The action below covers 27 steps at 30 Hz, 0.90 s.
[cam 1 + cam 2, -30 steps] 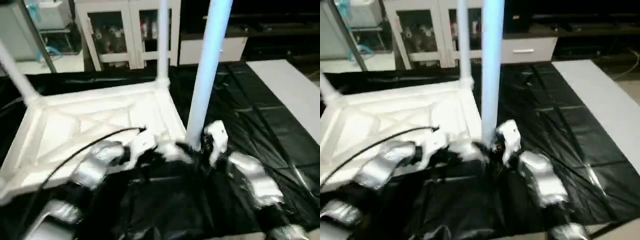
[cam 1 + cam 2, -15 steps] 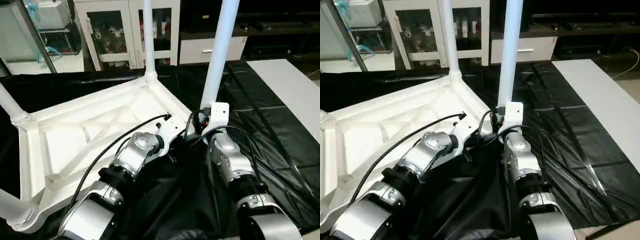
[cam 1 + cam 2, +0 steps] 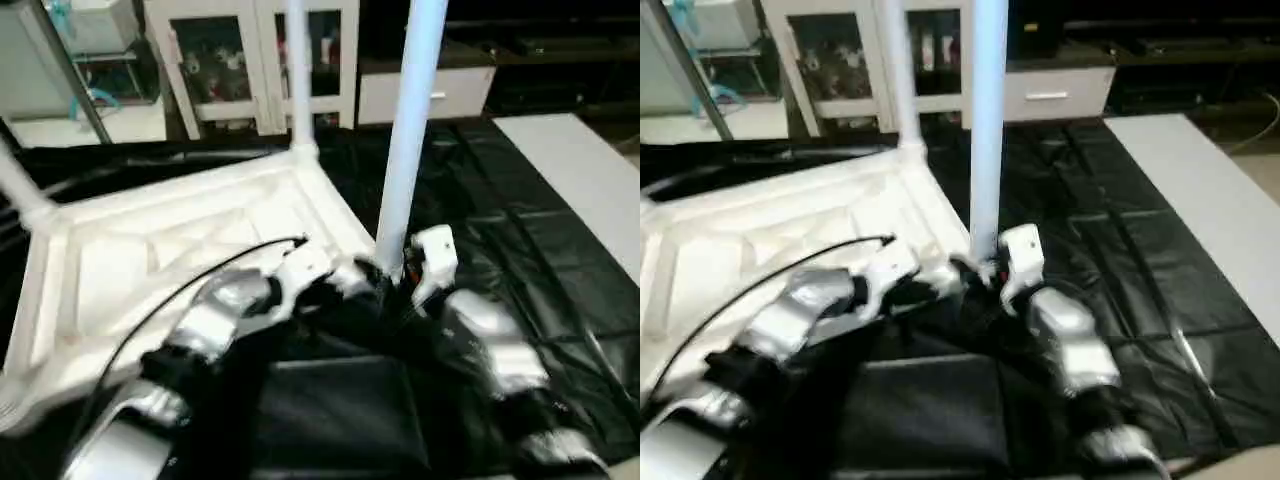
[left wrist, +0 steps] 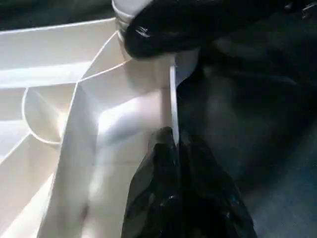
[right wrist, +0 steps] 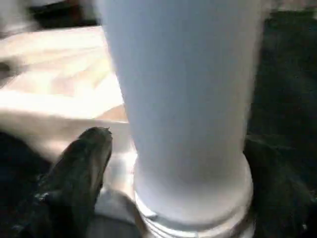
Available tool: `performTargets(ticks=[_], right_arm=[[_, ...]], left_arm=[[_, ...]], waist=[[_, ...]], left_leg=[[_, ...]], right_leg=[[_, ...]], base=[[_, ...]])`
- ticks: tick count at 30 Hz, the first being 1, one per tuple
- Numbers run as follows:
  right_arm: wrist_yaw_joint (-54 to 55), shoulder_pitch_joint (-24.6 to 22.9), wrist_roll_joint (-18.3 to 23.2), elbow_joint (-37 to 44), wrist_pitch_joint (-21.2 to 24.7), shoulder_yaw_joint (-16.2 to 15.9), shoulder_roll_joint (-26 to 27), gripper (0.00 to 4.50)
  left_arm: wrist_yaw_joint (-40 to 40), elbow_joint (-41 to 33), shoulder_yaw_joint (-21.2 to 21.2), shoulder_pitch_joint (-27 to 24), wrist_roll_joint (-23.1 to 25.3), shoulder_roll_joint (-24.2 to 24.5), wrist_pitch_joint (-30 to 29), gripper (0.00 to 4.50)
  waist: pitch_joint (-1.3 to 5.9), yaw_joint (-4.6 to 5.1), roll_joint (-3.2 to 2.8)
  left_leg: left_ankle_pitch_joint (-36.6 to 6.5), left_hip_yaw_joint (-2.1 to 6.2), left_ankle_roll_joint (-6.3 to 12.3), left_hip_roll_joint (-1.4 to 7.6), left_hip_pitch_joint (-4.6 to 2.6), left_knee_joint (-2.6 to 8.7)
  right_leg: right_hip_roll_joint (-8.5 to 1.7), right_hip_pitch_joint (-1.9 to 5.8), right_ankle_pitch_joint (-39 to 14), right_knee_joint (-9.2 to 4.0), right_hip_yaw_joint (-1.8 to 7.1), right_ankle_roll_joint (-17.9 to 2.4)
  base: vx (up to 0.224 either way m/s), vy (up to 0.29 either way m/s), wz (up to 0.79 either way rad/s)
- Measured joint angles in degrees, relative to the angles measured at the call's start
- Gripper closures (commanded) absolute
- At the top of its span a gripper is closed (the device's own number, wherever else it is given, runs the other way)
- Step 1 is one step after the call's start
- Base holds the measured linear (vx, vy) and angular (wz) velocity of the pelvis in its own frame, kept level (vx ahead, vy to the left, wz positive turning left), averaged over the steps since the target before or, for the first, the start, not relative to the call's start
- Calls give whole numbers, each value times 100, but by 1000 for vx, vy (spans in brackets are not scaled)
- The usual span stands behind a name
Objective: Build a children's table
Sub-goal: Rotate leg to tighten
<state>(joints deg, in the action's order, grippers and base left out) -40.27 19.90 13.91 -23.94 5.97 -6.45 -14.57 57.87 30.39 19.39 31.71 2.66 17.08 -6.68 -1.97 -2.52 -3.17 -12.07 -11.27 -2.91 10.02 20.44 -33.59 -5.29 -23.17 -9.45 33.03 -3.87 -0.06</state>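
Black-covered surface (image 3: pixel 520 220), white cabinet (image 3: pixel 250 60) behind. Tabletop (image 3: pixel 170 250): upside down, ribs up. Near leg (image 3: pixel 405 150): upright in its corner socket, top cut off. Both forearms converge there. Left gripper (image 4: pixel 171 148): closed on the tabletop's rim. Right gripper (image 3: pixel 395 285): beside the leg base; half open, opening.

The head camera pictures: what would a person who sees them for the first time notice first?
First, the tall white leg standing upright in the near right corner of the upturned white tabletop, which lies ribbed side up on the black-covered work table. Both silver arms meet at that leg's base: the right gripper beside it, and the left gripper shut on the tabletop's edge. Another leg stands at the far corner.
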Motion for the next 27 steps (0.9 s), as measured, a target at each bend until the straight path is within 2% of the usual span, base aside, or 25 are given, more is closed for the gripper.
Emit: performTargets(ticks=[3, 6, 9, 17, 18, 27], right_arm=[[-619, -245, 101, 390, 129, -163, -293, 37], [-939, -296, 179, 594, 160, -271, -443, 37], [-1287, -462, 230, 860, 282, -310, -594, 37], [-1492, -492, 247, 948, 463, -372, -641, 37], [-1496, -504, 246, 969, 467, -371, -643, 62], [-1519, -525, 262, 979, 544, -299, -642, 137]], left_arm=[[492, -201, 64, -100, -92, 261, 90, 450], [767, -338, 148, -179, -145, 319, 100, 450], [974, -590, 178, -310, -248, 453, 32, 450], [1090, -715, 179, -391, -297, 526, -43, 450], [1094, -736, 178, -400, -298, 532, -53, 450], [1190, -806, 184, -428, -308, 570, -141, 450]], waist=[[-1, -67, 0], [0, -99, 0], [-1, -105, 0], [-2, -95, -1], [-2, -94, -1], [-1, -99, -2]], left_leg=[[-1, -1, 0, 0, 2, 0], [-1, -6, -1, -2, -1, -2], [-2, -6, -1, -2, -3, 0], [-1, -5, -2, -2, -5, -1], [-1, -5, -2, -2, -5, 0], [-1, -5, -2, -1, -5, -2]], right_leg=[[-1, -5, -3, 2, -1, -2], [-4, -2, -3, 2, 3, -2], [-4, -1, -4, 2, 3, -2], [-4, -2, -3, 7, 3, -2], [-4, -2, -3, 7, 3, -2], [-4, -1, -3, 8, 2, -2]], base=[[0, 0, 0], [0, 0, 0], [0, 0, 0], [0, 0, 0], [0, 0, 0], [0, 0, 0]])
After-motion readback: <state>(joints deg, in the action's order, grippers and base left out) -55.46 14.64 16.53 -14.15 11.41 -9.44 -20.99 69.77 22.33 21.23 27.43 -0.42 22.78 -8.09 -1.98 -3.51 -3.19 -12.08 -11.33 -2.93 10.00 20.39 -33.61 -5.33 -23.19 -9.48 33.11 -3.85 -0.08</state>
